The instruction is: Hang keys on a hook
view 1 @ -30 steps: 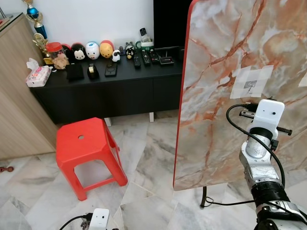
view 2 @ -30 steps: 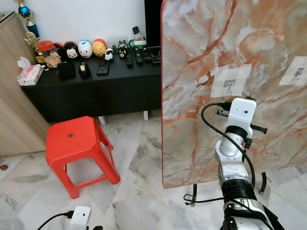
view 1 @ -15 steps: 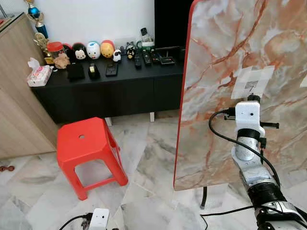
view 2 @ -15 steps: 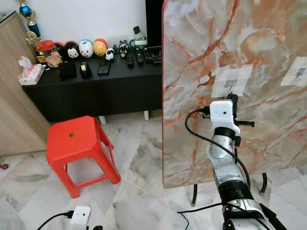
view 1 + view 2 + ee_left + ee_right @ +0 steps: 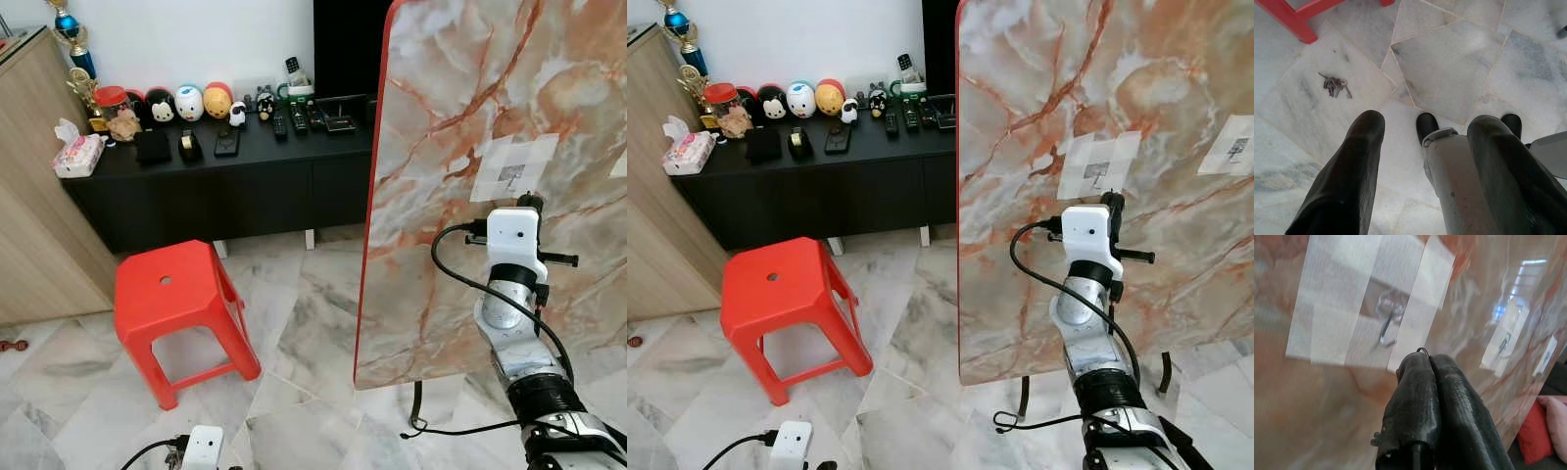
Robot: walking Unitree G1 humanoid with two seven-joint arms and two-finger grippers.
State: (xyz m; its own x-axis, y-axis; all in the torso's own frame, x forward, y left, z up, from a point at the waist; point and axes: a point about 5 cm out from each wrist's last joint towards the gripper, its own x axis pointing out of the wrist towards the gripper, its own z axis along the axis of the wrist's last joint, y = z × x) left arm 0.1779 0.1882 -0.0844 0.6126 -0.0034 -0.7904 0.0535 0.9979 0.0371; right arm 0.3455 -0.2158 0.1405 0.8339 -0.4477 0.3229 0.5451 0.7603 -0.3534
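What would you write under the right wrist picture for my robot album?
Right gripper, fingers pressed together, reaches up toward the taped hook on the marble board.

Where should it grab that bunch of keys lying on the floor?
Probably at the ring end, coming straight down from above. The keys lie flat on the marble floor with their blades fanned out, so only a pinch across the bunched end looks workable. The left gripper hangs open above them.
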